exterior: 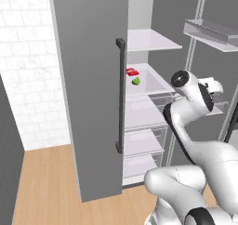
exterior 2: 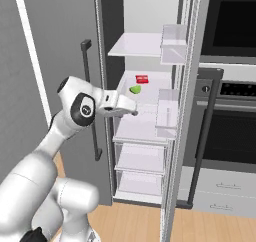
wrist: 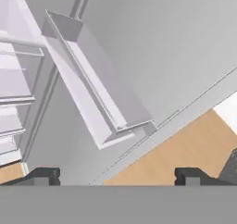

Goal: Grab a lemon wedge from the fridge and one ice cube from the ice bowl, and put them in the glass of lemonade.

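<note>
kitchen with wood floor and white tile wall is seen, the fridge [exterior 2: 150, 111] standing open with white shelves and clear drawers. the lemon wedge [exterior 2: 135, 89] is left on a middle shelf beside a small red item [exterior 2: 142, 79]. the gripper [exterior 2: 134, 111] is held out by the open right door, away from the wedge, jaws wide apart and empty, probably readied for a reach.

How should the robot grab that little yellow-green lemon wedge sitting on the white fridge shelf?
Probably by its two flat cut sides, coming in from the open front of the fridge and slightly above. The small yellow-green lemon wedge lies on the white shelf, and the small red item sits just behind it, so a front approach should avoid bumping that. The gripper is open, out by the right door, away from the wedge.
</note>
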